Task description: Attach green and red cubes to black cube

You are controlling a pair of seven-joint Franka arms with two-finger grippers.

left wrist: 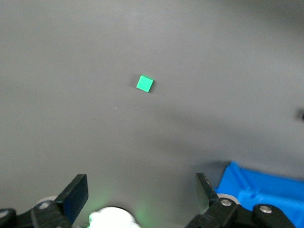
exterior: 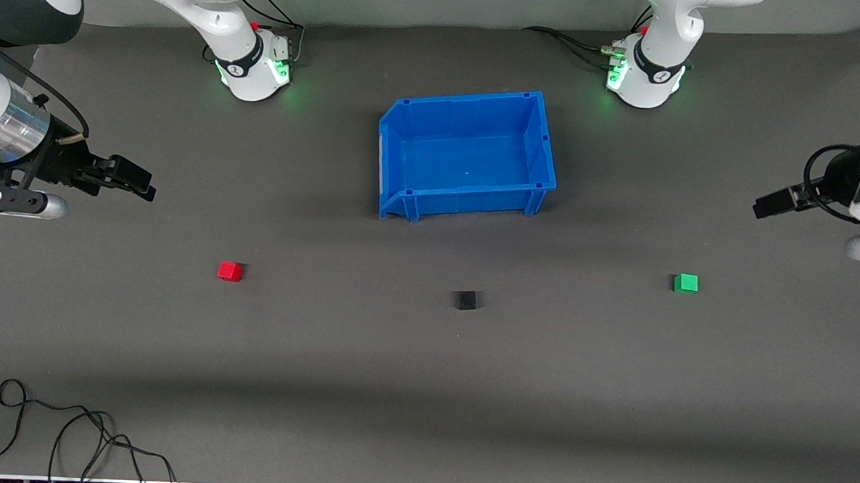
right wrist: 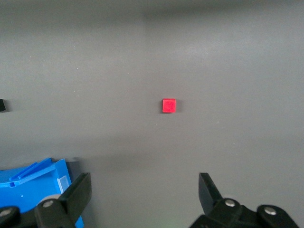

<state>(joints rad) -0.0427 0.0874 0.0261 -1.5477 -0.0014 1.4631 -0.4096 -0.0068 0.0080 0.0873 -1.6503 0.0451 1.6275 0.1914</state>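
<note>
The black cube (exterior: 464, 300) sits on the grey mat, nearer to the front camera than the blue bin (exterior: 403, 197). The red cube (exterior: 230, 271) lies toward the right arm's end of the table and shows in the right wrist view (right wrist: 168, 105). The green cube (exterior: 686, 283) lies toward the left arm's end and shows in the left wrist view (left wrist: 145, 83). My right gripper (exterior: 142, 185) hangs open and empty above the mat, apart from the red cube. My left gripper (exterior: 764, 207) hangs open and empty above the mat, apart from the green cube.
The blue bin stands empty mid-table between the arm bases; its corner shows in the left wrist view (left wrist: 266, 185) and the right wrist view (right wrist: 28, 183). A black cable (exterior: 66, 436) lies on the mat at the edge nearest the front camera, toward the right arm's end.
</note>
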